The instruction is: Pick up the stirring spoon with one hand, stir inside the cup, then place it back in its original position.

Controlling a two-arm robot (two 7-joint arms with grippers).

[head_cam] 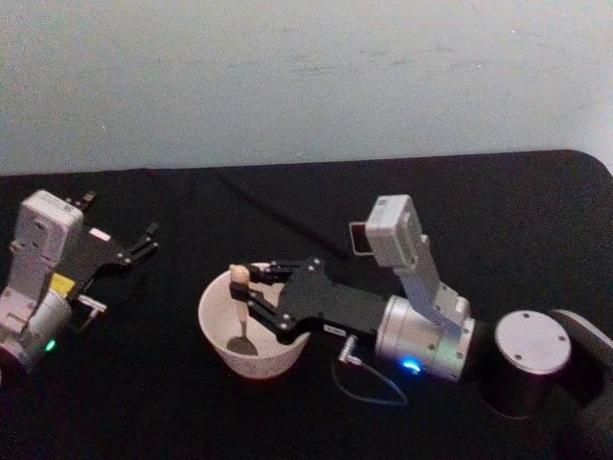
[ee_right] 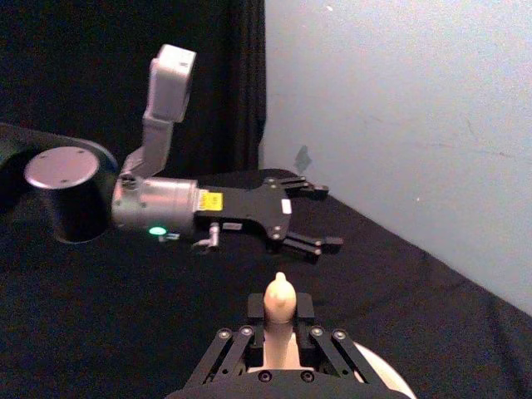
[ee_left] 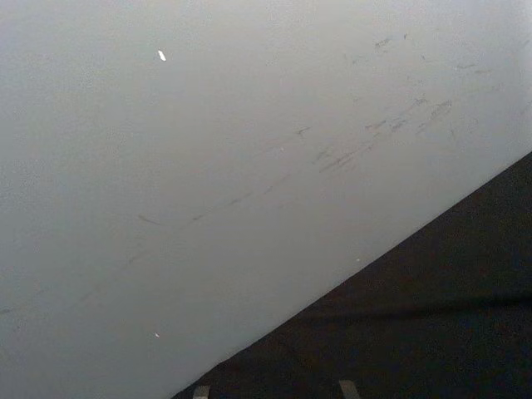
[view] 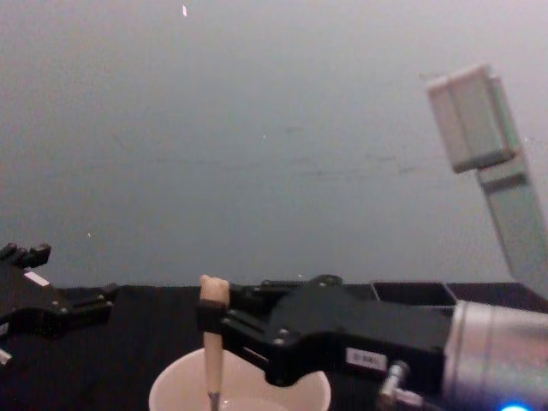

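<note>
The white cup (head_cam: 218, 331) stands on the black table, left of centre. The stirring spoon (head_cam: 243, 311) stands upright in it, metal bowl down at the cup's bottom and beige bear-head handle up. My right gripper (head_cam: 247, 291) reaches over the cup's rim from the right and is shut on the handle. The chest view shows the spoon (view: 211, 360), the gripper (view: 211, 318) and the cup (view: 257, 387) from the side. The dark square holder (head_cam: 356, 240) sits behind my right wrist, partly hidden, with its rim (view: 414, 294) showing. My left gripper (head_cam: 120, 222) rests open at the far left.
The right wrist view shows the handle (ee_right: 278, 298) between my own fingers (ee_right: 241, 345), with the left gripper (ee_right: 322, 218) open farther off. A thin cable (head_cam: 369, 388) loops on the table beside the right wrist. A pale wall stands behind the table.
</note>
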